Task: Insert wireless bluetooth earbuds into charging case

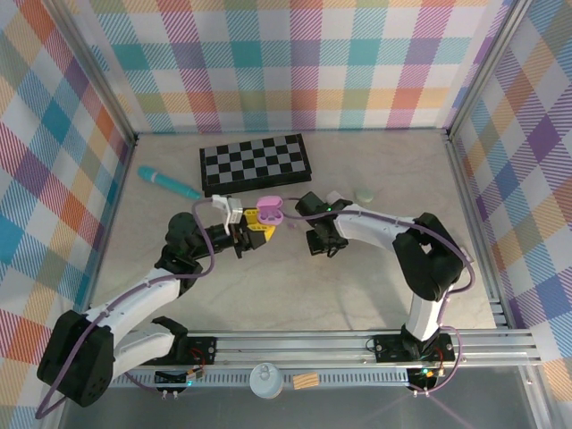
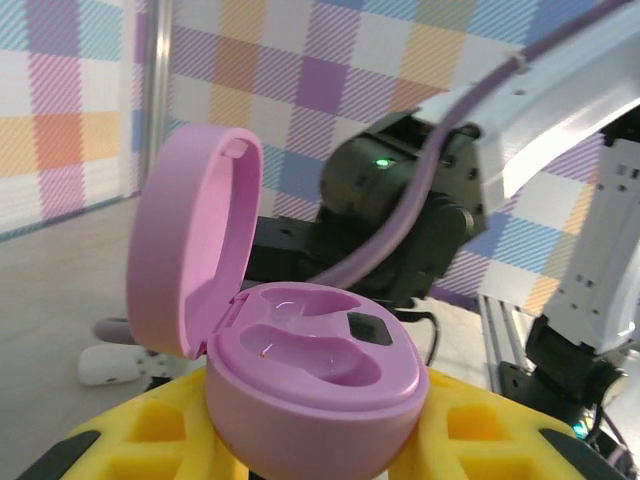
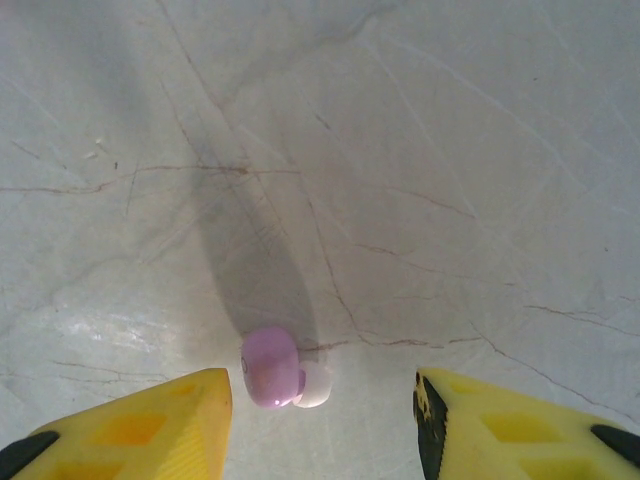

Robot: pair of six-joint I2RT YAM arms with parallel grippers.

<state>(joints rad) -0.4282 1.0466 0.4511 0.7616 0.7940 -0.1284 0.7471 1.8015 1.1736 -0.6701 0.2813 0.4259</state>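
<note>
Between the two arms the near surface (image 1: 295, 295) lies bare and passable. At the back left, a checkerboard (image 1: 255, 164) and a teal stick (image 1: 168, 182) take up the room, and a pale green case (image 1: 364, 194) sits by the right arm. The left end effector (image 1: 256, 229), clamped on the open pink case (image 2: 310, 370), stands near the right end effector (image 3: 322, 395), leaving a narrow gap. A pink earbud (image 3: 270, 367) lies between the right fingers, which stand apart and clear of it.
</note>
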